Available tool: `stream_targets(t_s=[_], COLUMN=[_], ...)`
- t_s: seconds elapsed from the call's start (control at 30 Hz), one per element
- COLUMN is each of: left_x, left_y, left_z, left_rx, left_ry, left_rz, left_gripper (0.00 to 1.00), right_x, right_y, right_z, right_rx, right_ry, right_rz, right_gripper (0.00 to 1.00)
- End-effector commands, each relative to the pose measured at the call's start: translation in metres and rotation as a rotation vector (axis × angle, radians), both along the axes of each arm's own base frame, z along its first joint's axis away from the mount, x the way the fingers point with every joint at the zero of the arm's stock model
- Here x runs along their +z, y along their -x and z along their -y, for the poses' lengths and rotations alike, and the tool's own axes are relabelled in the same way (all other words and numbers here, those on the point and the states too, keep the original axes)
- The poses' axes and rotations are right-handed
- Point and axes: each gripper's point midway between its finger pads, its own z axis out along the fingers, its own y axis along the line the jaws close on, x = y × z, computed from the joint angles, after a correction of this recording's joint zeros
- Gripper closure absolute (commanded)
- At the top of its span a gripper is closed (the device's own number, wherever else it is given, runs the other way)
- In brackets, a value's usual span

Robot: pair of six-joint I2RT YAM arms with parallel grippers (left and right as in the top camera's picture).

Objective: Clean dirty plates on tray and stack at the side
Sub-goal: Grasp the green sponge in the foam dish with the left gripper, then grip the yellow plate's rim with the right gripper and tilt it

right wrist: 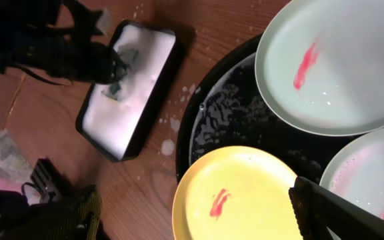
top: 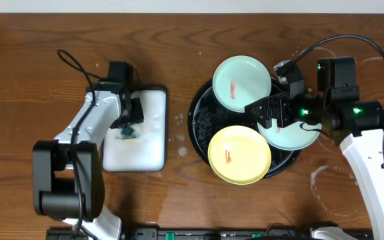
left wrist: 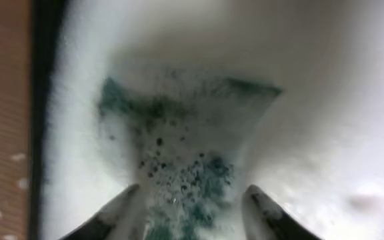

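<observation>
The black tray (top: pixel 204 127) holds three plates. A mint plate (top: pixel 242 83) with a red smear leans on its far rim. A yellow plate (top: pixel 239 155) with a red smear lies at the front. A second mint plate (top: pixel 293 135) lies at the right, partly under my right gripper (top: pixel 264 111). In the right wrist view the right gripper (right wrist: pixel 192 213) is open, above the tray and touching nothing. My left gripper (left wrist: pixel 192 210) is closing on a foamy green sponge (left wrist: pixel 185 153) in the white dish.
The white dark-rimmed dish (top: pixel 145 150), full of suds, stands left of the tray and also shows in the right wrist view (right wrist: pixel 135 87). Soap drops lie on the wood between dish and tray. Whitish soapy rings (top: pixel 325 177) mark the table at the front right.
</observation>
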Motion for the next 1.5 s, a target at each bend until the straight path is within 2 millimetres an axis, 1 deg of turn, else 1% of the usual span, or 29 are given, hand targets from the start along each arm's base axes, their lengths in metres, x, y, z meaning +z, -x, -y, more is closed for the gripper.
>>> stream_targets(t_s=[0.0,0.03,0.1,0.13,0.17,0.2,0.3,0.37,0.5,0.57,0.6,0.63,0.67,0.73,0.8,0.87,0.93,1.0,1.03,1.1,1.2,1.27,1.4,1.47], left_x=[-0.03,-0.035,-0.041,-0.043,-0.044,-0.044,-0.036,-0.024,0.007,0.026,0.042,0.05,0.059,0.072,0.085,0.094,0.101,0.106,0.107,0.107,0.107,0.107,0.107,0.108], left_y=[0.02,0.021,0.022,0.022,0.023,0.022,0.017,0.011,0.0,-0.004,-0.006,-0.007,-0.007,-0.005,-0.004,-0.003,0.0,0.004,0.006,0.01,0.014,0.014,0.015,0.016], left_z=[-0.006,-0.006,-0.006,-0.006,-0.006,-0.006,-0.005,-0.005,-0.004,-0.004,-0.003,-0.003,-0.002,0.004,0.01,0.012,0.015,0.02,0.023,0.028,0.034,0.036,0.037,0.04], left_rx=[-0.003,-0.003,-0.003,-0.004,-0.004,-0.004,-0.005,-0.004,-0.003,-0.003,-0.004,-0.003,-0.004,-0.012,-0.019,-0.023,-0.027,-0.035,-0.04,-0.047,-0.054,-0.057,-0.058,-0.062], left_ry=[-0.027,-0.028,-0.029,-0.029,-0.029,-0.029,-0.028,-0.027,-0.024,-0.021,-0.019,-0.018,-0.009,0.028,0.065,0.075,0.094,0.125,0.144,0.171,0.204,0.215,0.221,0.238], left_rz=[-0.098,-0.111,-0.126,-0.13,-0.132,-0.132,-0.113,-0.095,-0.038,0.002,0.035,0.053,0.075,0.107,0.138,0.163,0.177,0.177,0.172,0.16,0.146,0.145,0.142,0.137], left_gripper=[0.65,0.67,0.67,0.71,0.79,0.92,0.93,0.93,0.93,0.93,0.93,0.93,0.93,0.92,0.93,0.93,0.93,0.93,0.93,0.92,0.93,0.93,0.93,0.92], right_x=[0.008,0.008,0.008,0.008,0.008,0.008,0.008,0.008,0.008,0.008,0.008,0.007,0.005,-0.002,-0.013,-0.022,-0.031,-0.046,-0.056,-0.075,-0.108,-0.129,-0.166,-0.187], right_y=[0.004,0.003,0.003,0.003,0.003,0.003,0.003,0.003,0.003,0.003,0.003,0.002,0.0,-0.005,-0.011,-0.012,-0.005,0.009,0.019,0.036,0.058,0.067,0.074,0.075], right_z=[-0.008,-0.009,-0.009,-0.009,-0.009,-0.009,-0.009,-0.009,-0.009,-0.009,-0.008,-0.007,-0.004,0.006,0.023,0.035,0.04,0.046,0.05,0.052,0.053,0.053,0.055,0.061], right_rx=[0.035,0.036,0.036,0.036,0.036,0.035,0.036,0.036,0.036,0.036,0.034,0.027,0.016,-0.048,-0.155,-0.226,-0.238,-0.259,-0.276,-0.264,-0.245,-0.256,-0.268,-0.286], right_ry=[-0.015,-0.015,-0.015,-0.015,-0.015,-0.016,-0.015,-0.016,-0.015,-0.016,-0.013,-0.003,0.012,0.069,0.147,0.198,0.227,0.265,0.29,0.321,0.354,0.362,0.369,0.396], right_rz=[0.02,0.021,0.023,0.023,0.023,0.023,0.023,0.024,0.024,0.024,0.025,0.026,0.028,0.013,-0.022,-0.06,-0.112,-0.207,-0.272,-0.366,-0.478,-0.532,-0.562,-0.558], right_gripper=[0.11,0.11,0.11,0.11,0.11,0.11,0.11,0.11,0.11,0.11,0.11,0.11,0.14,0.16,0.19,0.24,0.29,0.38,0.42,0.48,0.52,0.55,0.56,0.56])
